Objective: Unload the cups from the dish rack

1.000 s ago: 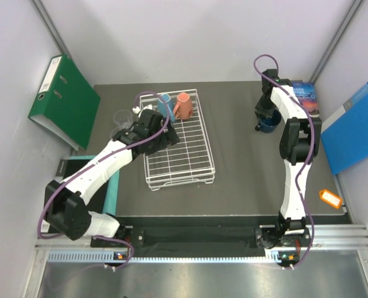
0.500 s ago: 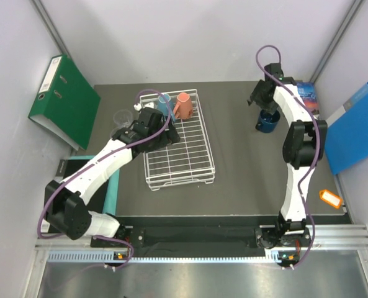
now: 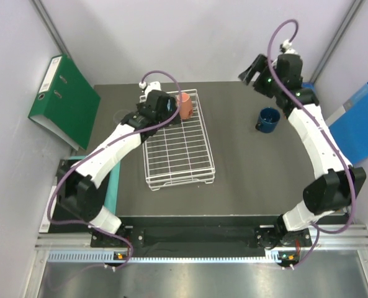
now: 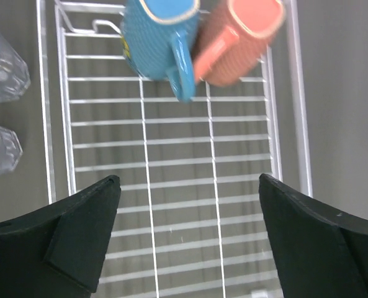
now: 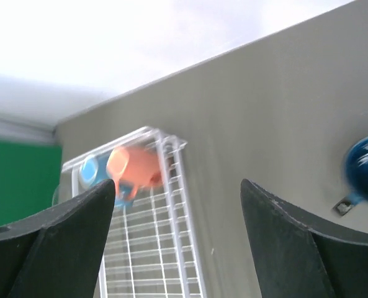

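Overhead and wrist views, read from left to right. A green binder [image 3: 62,99] leans against the left wall, on the dark desk [image 3: 246,167]. Two clear glasses [image 4: 4,68] stand on the desk just outside the left rim of the dish rack [image 3: 180,155], one nearer the far end than the other. The rack, a white wire grid, lies lengthwise on the left half of the desk. At its far end sit the light-blue mug [image 4: 156,37] and, touching it on the right, the orange mug [image 4: 239,40], both with handles pointing toward the near side; the rest of the grid is bare wire. The left fingers [image 4: 78,230] hover over the rack near these two mugs, spread wide with nothing between them. The dark-blue mug [image 3: 269,120] stands upright on the desk, well apart from the rack on its right. The right fingers [image 5: 66,242] are raised above the far edge of the desk, left of that mug, spread wide and gripping nothing. A blue folder [image 3: 357,127] leans on the right wall.
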